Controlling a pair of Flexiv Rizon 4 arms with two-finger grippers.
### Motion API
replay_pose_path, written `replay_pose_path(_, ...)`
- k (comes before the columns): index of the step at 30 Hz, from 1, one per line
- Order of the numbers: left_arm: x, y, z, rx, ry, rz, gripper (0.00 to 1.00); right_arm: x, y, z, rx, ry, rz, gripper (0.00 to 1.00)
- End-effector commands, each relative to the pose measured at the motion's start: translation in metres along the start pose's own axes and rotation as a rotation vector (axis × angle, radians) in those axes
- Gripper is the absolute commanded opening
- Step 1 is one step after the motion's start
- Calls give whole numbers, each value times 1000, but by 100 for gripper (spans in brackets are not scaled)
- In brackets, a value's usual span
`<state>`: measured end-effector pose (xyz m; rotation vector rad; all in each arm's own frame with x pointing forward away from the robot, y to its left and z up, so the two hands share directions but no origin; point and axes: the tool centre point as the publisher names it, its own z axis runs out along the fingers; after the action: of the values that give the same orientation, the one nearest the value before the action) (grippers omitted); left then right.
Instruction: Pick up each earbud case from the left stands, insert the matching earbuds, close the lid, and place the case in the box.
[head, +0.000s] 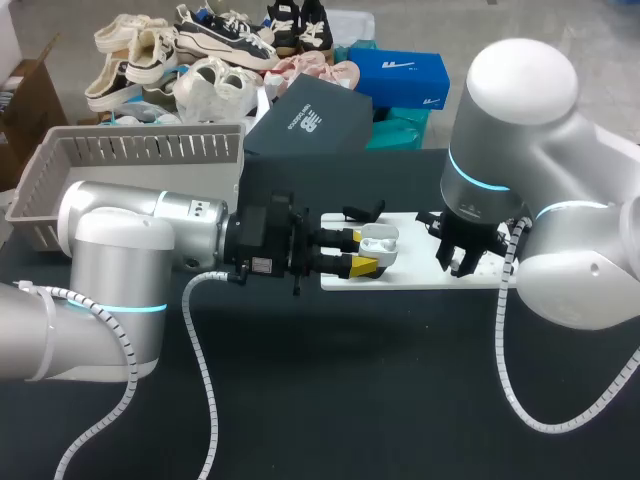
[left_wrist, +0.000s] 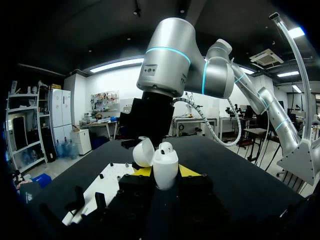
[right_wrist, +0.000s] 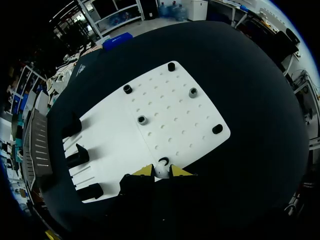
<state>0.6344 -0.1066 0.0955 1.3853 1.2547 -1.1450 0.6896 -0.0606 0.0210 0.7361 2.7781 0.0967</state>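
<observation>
The left claw (left_wrist: 163, 172) is clamped on the white case (left_wrist: 165, 165), one yellow tip pressed to each side of it. The case stands upright between them, and its lid (left_wrist: 142, 152) is swung open to one side. One white earbud (left_wrist: 166, 146) sits in the top of the case, its rounded end poking out. From above, the left arm reaches in flat over the table (head: 350, 380) and holds the case just over the near-left part of the white board (head: 420, 272).

The right claw (right_wrist: 161, 171) hangs point-down over the other end of that board, a little apart from the case. It is gripping a small white piece. Just ahead of it, a small black ring (right_wrist: 163, 161) sits on the board. Farther out, several short black pegs (right_wrist: 142, 120) are spread among rows of holes.

Three black stands (right_wrist: 80, 157) sit in a row at the board's far end. Beyond them, at the table's back-left corner, is a grey basket (head: 130, 150) with slotted walls.
</observation>
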Motion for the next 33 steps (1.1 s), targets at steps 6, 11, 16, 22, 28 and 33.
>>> replay_pose_path(6,1,0,0,-2,-2,2,0,0,-4,-17,-16,8,2,0)
replay_pose_path(11,1,0,0,-2,-2,2,0,1,-9,-32,-14,-12,1,0)
replay_pose_path(16,1,0,0,-2,-2,2,0,-1,-14,-57,-7,-55,5,0)
replay_pose_path(22,1,0,0,-2,-2,2,0,-1,-12,-109,-49,-113,-34,0)
replay_pose_path(28,1,0,0,-2,-2,2,0,9,4,-159,-95,-145,-119,0)
replay_pose_path(33,1,0,0,-2,-2,2,0,25,24,-184,-135,-117,-228,0)
